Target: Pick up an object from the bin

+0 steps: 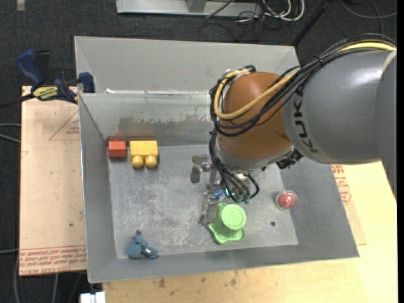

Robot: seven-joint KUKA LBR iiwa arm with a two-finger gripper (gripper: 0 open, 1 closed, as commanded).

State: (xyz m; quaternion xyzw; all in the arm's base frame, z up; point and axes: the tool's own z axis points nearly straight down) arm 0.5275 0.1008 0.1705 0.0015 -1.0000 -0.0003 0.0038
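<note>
The pincer [212, 196] of the grey arm [353, 106] hangs low over the floor of the grey metal bin [158, 201], right of centre and toward the near wall. Whether it is spread or pressed together cannot be told, since the wrist's rounded orange cover [252, 122] and its looping cables [221, 100] sit above much of it. A bright green cup [228, 223] of plastic, its round top facing up, lies just beside the pincer on the near side and seems to touch its lower end; a grip on it cannot be made out. To the right, near but apart, a small red ball [287, 199] rests on the bin floor. At the far left, close to the back wall, a yellow block [144, 153] with two round studs lies just beside a smaller red block [117, 148]. A small blue toy [140, 248] lies in the near left corner, well apart from everything else
</note>
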